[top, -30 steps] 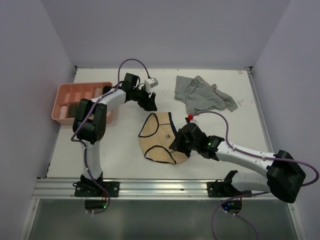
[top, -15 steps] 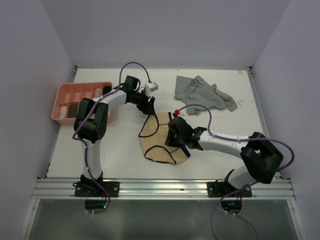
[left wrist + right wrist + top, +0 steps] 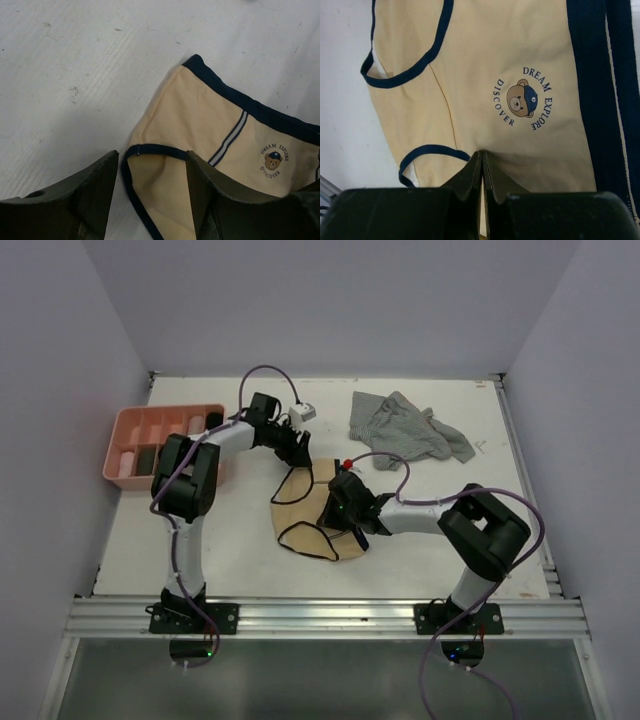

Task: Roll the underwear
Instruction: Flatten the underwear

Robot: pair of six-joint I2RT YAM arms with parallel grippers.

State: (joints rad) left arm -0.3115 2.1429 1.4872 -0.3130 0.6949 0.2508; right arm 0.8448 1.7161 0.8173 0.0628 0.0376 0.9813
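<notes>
Pinching the middle of the beige underwear (image 3: 485, 65) with the right gripper (image 3: 481, 154), fingers (image 3: 465, 175) pressed together on the cloth just below its bear badge (image 3: 521, 98). Straddling a dark-trimmed leg opening at the far corner of the same garment with the left gripper (image 3: 152, 162), fingers (image 3: 90, 190) apart and closed on nothing. Lying spread out on the white worktop (image 3: 220, 540) between the two grippers, with no turn of a roll visible in it.

Beyond the beige underwear and to its right, well apart: a crumpled heap of grey striped underwear (image 3: 405, 430), touched by neither arm. To the left of the beige underwear: the pink tray (image 3: 125, 420), with what may be rolled pieces in its near compartments, too small to tell for sure.

Judged barely begun on this piece: the whole roll to come, then the grey striped heap.
</notes>
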